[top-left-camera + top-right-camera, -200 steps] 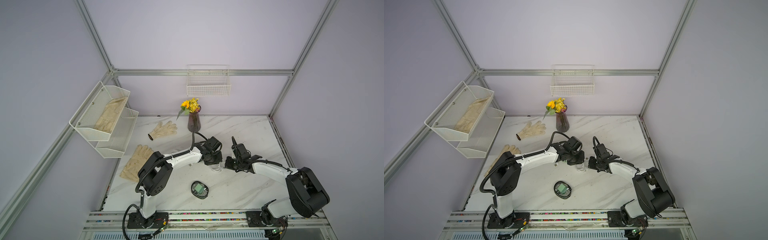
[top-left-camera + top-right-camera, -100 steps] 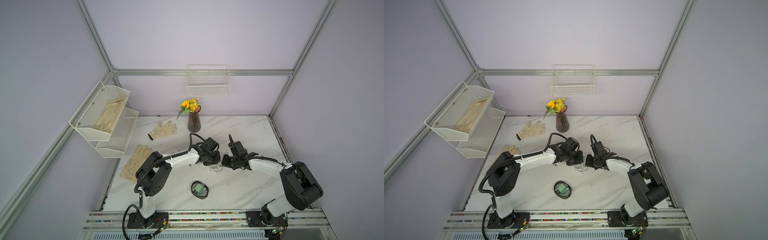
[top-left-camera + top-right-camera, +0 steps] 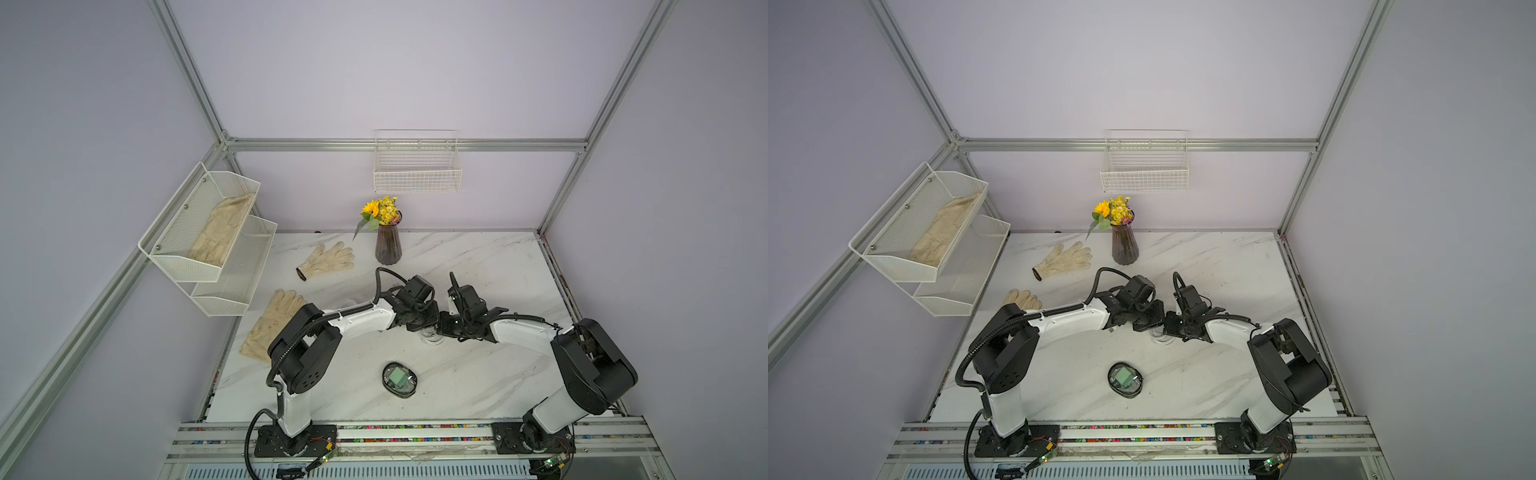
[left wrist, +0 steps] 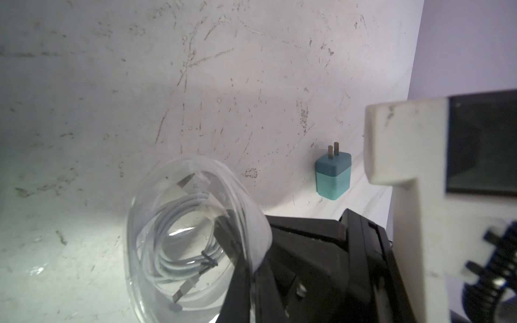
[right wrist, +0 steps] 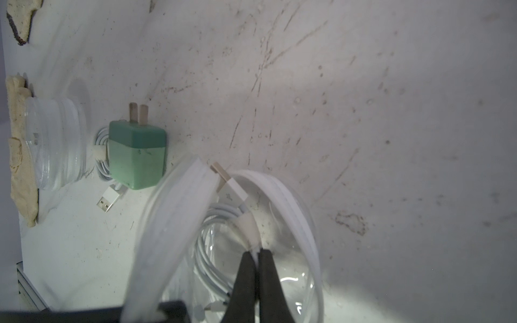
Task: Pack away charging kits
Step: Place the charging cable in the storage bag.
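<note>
Teamwork explained the crowded middle of the marble table (image 3: 478,374): both arms met over one transparent case (image 4: 134,223), which stood open between them. The left gripper (image 4: 249,251) had its jaws pinched on the case's raised wall, seemingly to hold the shell open and stop it sliding. That left the right gripper (image 5: 256,253) free to work inside. Its jaws were pressed together on the taped neck of the coiled white cable (image 5: 208,260), whose loops lay in the bottom half of the case. I judged this to be the tucking-in step, with the grip taken at the taped neck so the coil would not spring apart.

A teal plug adapter (image 4: 333,179) lay on its side on the bare table just beyond the case, apart from it, and was probably the piece due to go in next. The arms hid it in both top views. Toward the left, beside a cream glove (image 5: 19,156), a green adapter (image 5: 137,156) sat with a second cable (image 5: 102,167) just behind it and another clear case (image 5: 56,145) alongside, a kit not yet packed. Near the front edge, well apart from the grippers, the black-rimmed case (image 3: 400,380) lay shut with a green block inside, seemingly finished and set out of the way
</note>
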Action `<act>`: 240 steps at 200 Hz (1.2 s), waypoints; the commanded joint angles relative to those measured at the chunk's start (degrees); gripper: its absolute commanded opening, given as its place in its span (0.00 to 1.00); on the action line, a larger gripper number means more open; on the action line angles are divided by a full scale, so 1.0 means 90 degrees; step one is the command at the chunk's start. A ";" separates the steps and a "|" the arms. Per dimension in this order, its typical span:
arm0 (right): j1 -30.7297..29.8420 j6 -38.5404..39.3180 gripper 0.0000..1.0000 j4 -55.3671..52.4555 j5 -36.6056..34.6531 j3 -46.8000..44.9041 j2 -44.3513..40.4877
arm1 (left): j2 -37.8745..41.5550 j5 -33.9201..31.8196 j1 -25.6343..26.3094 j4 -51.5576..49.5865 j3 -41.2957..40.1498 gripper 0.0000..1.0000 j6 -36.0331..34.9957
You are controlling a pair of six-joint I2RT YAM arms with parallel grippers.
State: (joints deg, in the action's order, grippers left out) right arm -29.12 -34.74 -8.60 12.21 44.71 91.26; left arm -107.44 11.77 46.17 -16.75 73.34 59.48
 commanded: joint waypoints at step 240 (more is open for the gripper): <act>0.1849 0.0995 0.67 -0.1837 -0.1311 0.0515 -0.0895 | -0.0013 -0.0302 -0.0033 -0.0178 0.0398 0.00 -0.0665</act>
State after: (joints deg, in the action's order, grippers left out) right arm -13.98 -29.47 -20.21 6.00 46.65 80.18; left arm -106.69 9.89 46.13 -17.26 72.53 57.04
